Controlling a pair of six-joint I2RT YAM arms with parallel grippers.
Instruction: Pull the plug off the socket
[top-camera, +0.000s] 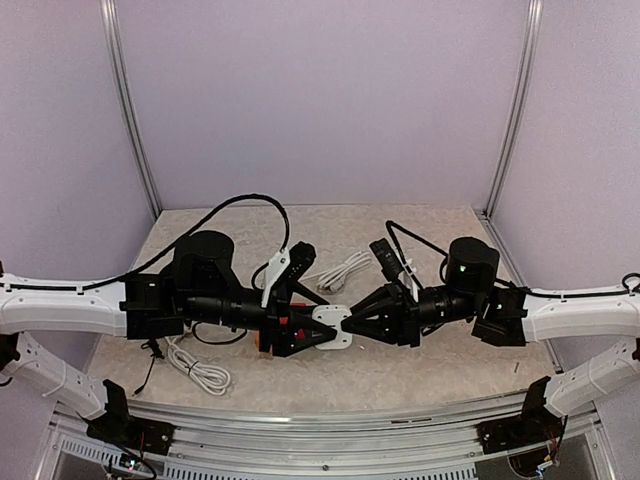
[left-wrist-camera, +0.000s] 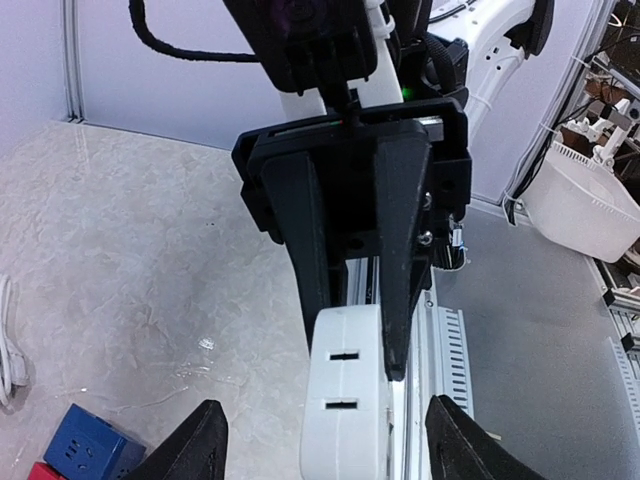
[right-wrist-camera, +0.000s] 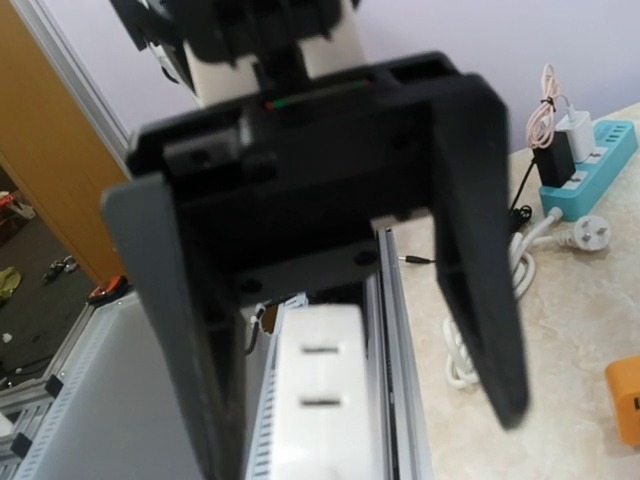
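Right gripper (left-wrist-camera: 357, 350) is clamping the far end of the white socket block (left-wrist-camera: 345, 420), with its tapered matte-black fingers (left-wrist-camera: 300, 230) pressing flat against both sides. The block is a smooth, glossy plastic bar with rounded corners. Two narrow rectangular slots are showing on its face. It is hanging above the table (left-wrist-camera: 120, 260) at mid-front, between the two arms.

Left gripper (left-wrist-camera: 325, 403) is standing spread wide. Its blunt black fingertips (left-wrist-camera: 205, 430) are straddling the near end of the block and are sitting apart from it on both sides.

The tabletop is showing a beige, marble-veined, faintly glossy surface. A blue cube (left-wrist-camera: 95, 450) with socket holes is lying on it beside the left gripper. A coiled white ribbed cable (top-camera: 197, 368) is lying near the left arm. A teal power strip (right-wrist-camera: 600, 150) is sitting farther off, carrying chargers.
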